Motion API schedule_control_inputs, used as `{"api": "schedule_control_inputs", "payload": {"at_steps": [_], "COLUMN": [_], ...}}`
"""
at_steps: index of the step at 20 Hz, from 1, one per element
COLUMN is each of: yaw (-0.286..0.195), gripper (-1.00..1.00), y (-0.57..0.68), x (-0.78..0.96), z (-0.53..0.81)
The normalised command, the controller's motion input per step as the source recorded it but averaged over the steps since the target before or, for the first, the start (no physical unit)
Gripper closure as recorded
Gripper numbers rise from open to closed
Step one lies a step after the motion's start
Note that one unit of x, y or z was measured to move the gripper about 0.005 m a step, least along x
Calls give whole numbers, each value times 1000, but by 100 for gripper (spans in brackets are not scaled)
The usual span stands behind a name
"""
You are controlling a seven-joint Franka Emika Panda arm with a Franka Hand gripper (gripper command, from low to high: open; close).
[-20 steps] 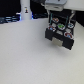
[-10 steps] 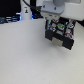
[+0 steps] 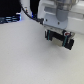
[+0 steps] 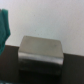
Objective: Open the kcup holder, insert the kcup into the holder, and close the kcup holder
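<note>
In the exterior view my arm comes down at the exterior view's right, and my gripper [image 3: 58, 33] hangs right over a black boxy unit, the kcup holder [image 3: 64, 41], on the white table. My teal fingers stand at the holder's two sides; the picture is too blurred to tell whether they touch the holder. The wrist view shows a grey, metal-looking box top [image 4: 41, 49] with a dark surface in front of it; one of my teal fingers shows at the left edge. No kcup shows in either view.
The white table [image 3: 25, 55] spreads across the exterior view's left and front. Dark objects [image 3: 9, 20] and a cable [image 3: 31, 15] lie at the back left. My teal finger [image 4: 4, 26] sits at the wrist picture's edge.
My arm and gripper have come down a good way over the black unit. The unit itself looks unmoved.
</note>
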Motion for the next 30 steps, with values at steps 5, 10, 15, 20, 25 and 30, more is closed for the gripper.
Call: {"api": "schedule_control_inputs", "payload": {"at_steps": [5, 10, 15, 20, 25, 30], "yaw": [229, 220, 162, 108, 103, 96], "gripper": [-100, -100, -100, -100, -100, -100], "y": [222, 257, 398, 468, 466, 517], "x": [138, -17, -186, -398, -515, -539], "z": [-192, -173, -26, 14, 8, 25]}}
